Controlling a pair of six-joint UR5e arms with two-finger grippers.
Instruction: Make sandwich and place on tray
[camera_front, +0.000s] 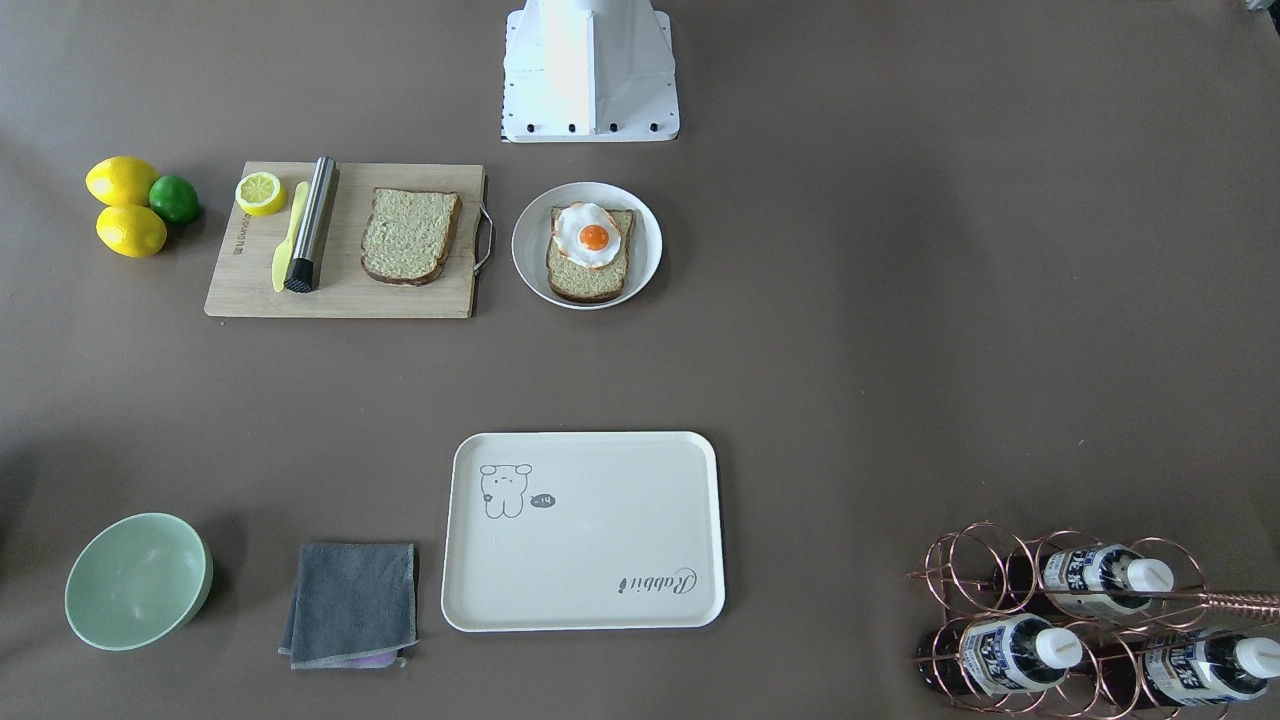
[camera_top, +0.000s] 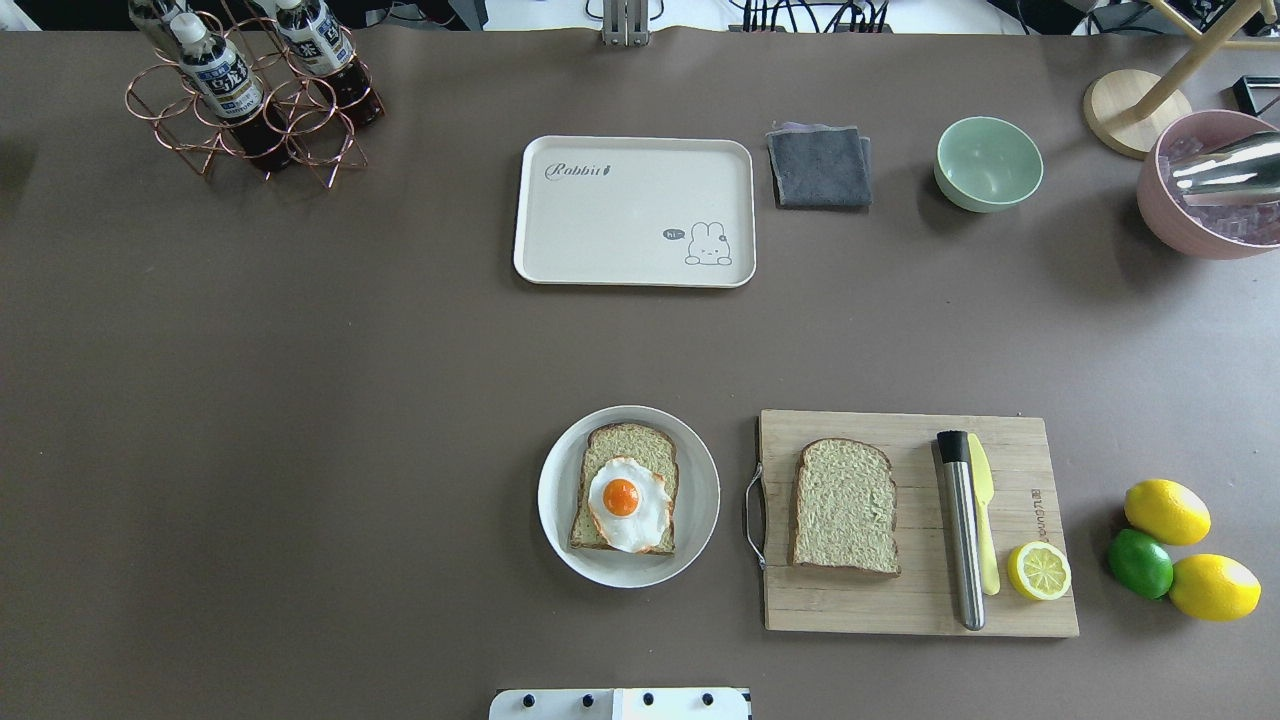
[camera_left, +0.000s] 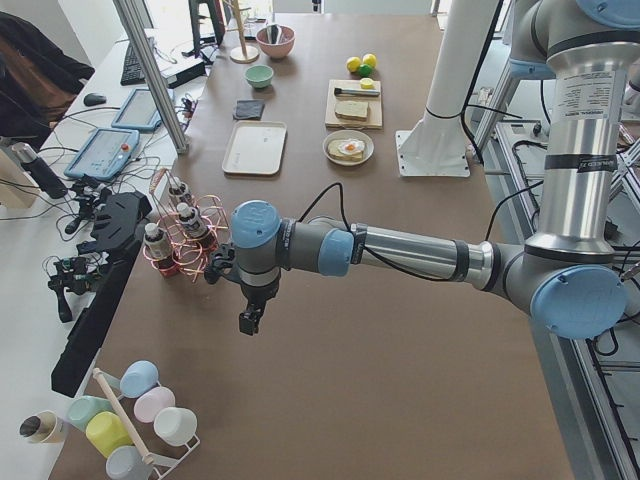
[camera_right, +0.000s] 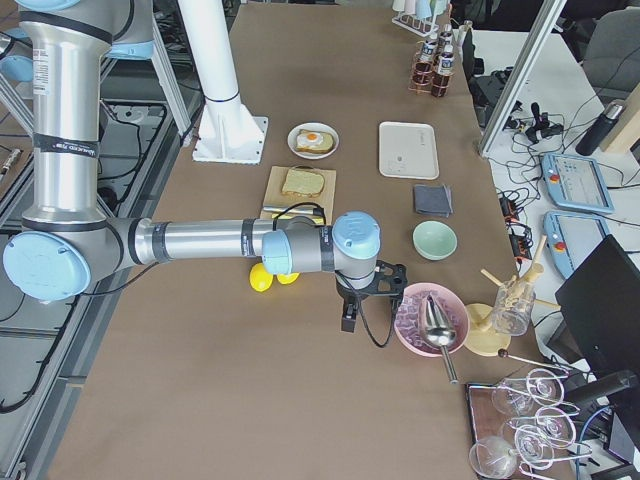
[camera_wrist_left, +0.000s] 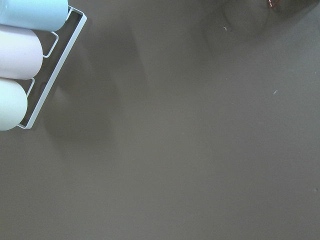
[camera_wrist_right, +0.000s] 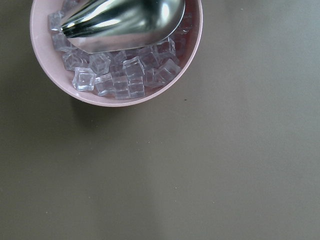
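Left gripper (camera_left: 250, 322), one: it hung pointing down over bare table; you had it in the left side view only, so whether it was clenched or released cannot be told. Near it stood one copper wire rack (camera_left: 185, 245) holding three bottles (camera_front: 1105, 572); its wrist view caught three cups (camera_wrist_left: 17, 52) lying side by side in one white wire frame (camera_wrist_left: 55, 65).

Right gripper (camera_right: 348, 320), one: it hung over bare table; you had it in the right side view only, so its grasp likewise cannot be told. Just beside it sat one pink bowl (camera_wrist_right: 120, 102) of clear ice cubes (camera_wrist_right: 125, 75); one metal scoop (camera_wrist_right: 125, 20) rested in it.

Outward from there you could count two lemons (camera_top: 1167, 511); one lime (camera_top: 1139, 563) against them; one wooden cutting board (camera_top: 860, 610) bearing one half lemon (camera_top: 1039, 571), one yellow knife (camera_top: 983, 530), one steel cylinder (camera_top: 962, 530) and one bare bread slice (camera_top: 846, 507).

Sandwich (camera_top: 630, 445), unassembled, in two lots: the bare bread slice on the board; the other slice on one white plate (camera_top: 560, 480) just beside the board's handle, with one fried egg (camera_top: 622, 498) on top.

Tray (camera_top: 620, 215), one: across the table from the plate, well apart from both slices; one folded grey cloth (camera_top: 820, 165) just beside it; one green bowl (camera_top: 989, 163) beyond the cloth.
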